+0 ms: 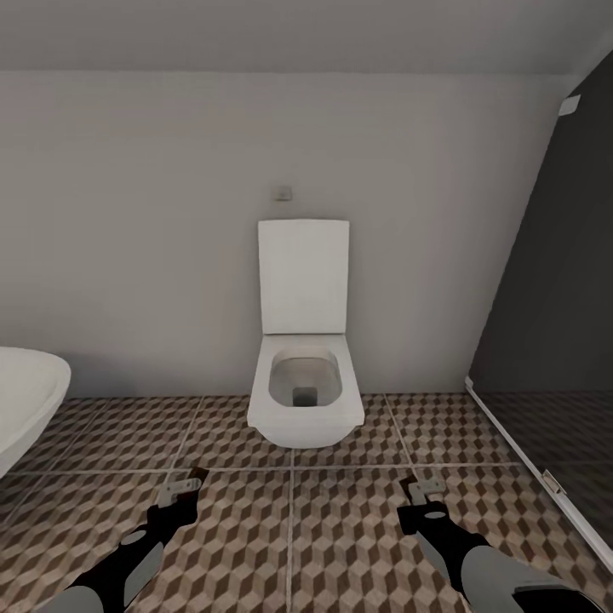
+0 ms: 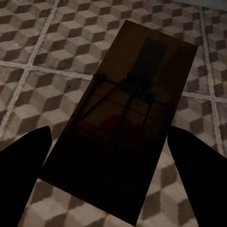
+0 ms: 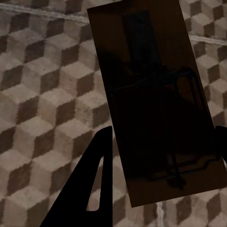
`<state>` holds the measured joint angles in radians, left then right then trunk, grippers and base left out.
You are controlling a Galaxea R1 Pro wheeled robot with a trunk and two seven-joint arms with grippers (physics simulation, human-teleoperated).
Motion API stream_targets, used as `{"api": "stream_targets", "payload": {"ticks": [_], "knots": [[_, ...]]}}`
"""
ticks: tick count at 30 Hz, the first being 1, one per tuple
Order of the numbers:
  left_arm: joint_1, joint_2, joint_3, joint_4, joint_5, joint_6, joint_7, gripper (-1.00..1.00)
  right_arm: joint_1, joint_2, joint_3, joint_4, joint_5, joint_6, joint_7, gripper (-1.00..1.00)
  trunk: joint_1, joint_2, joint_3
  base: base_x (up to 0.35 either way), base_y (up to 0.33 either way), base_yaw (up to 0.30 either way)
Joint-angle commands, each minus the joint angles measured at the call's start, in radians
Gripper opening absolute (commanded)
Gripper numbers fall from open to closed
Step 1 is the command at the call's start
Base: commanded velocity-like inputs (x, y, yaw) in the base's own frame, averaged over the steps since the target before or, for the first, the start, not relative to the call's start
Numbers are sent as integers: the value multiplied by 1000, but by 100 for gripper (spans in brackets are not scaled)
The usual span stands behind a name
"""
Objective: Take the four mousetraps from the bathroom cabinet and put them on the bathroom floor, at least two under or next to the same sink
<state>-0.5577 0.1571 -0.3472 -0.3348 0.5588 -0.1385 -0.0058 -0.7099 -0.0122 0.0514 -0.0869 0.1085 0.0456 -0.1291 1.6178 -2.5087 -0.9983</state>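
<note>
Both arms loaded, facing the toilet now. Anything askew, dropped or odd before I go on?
Nothing stands out. Each gripper, left and right, holds a flat brown wooden mousetrap above the cube-patterned tile floor. The white toilet sits square against the wall, lid up.

No legible text, label, brand, number or sign appears in any view; the small plate (image 1: pixel 283 193) on the wall above the toilet (image 1: pixel 304 358) bears no readable marking.

White toilet (image 1: pixel 304 375) against pale wall, lid up — sink rim (image 1: pixel 25 400) nearby — dark glass panel (image 1: pixel 553 298) opposite.
</note>
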Motion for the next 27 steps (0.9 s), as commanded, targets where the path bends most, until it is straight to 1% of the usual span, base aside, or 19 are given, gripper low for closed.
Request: {"api": "stream_targets", "payload": {"ticks": [1,8,13,17,20,21,22,23,24,25,26,27], "knots": [[-1,1,-8,0,10,-5,0,-100,0,0,4,-1,8,9,-4,-100,0,0,-1,0,0,0],[-1,0,-7,-1,10,-6,1,-100,0,0,4,-1,8,6,-5,-100,0,0,-1,0,0,0],[-1,0,-5,0,11,-41,-1,-100,0,0,1,-2,7,1,-9,-100,0,0,-1,0,0,0],[-1,1,-6,0,13,-36,-6,-100,0,2,5,-2,10,0,-29,-100,0,0,-1,0,0,0],[-1,1,-4,1,13,-33,-6,-100,0,3,5,-4,11,3,-32,-100,0,0,-1,0,0,0],[-2,-1,-8,0,11,-30,-1,-100,-1,64,4,-63,8,91,-39,-100,0,0,-1,0,0,0],[-2,-2,-8,-2,11,-22,0,-100,-1,91,4,-83,6,134,-40,-100,0,0,-1,0,0,0],[-3,-3,-8,-6,11,-15,1,-100,-1,104,3,-91,5,151,-41,-100,0,0,-1,0,0,0],[-4,-5,-8,-17,10,6,3,-100,-2,128,2,-104,3,174,-42,-100,0,0,-1,0,0,0],[-5,-7,-8,-24,10,20,4,-100,-3,137,2,-108,2,182,-42,-100,0,0,-1,0,0,0],[-7,-9,-9,-36,9,51,5,-100,-6,151,1,-114,0,193,-43,-100,0,0,-1,0,0,0],[-7,-11,-9,-42,10,86,5,-100,-13,159,1,-118,-2,200,-43,-100,0,0,-1,0,0,0]]}}
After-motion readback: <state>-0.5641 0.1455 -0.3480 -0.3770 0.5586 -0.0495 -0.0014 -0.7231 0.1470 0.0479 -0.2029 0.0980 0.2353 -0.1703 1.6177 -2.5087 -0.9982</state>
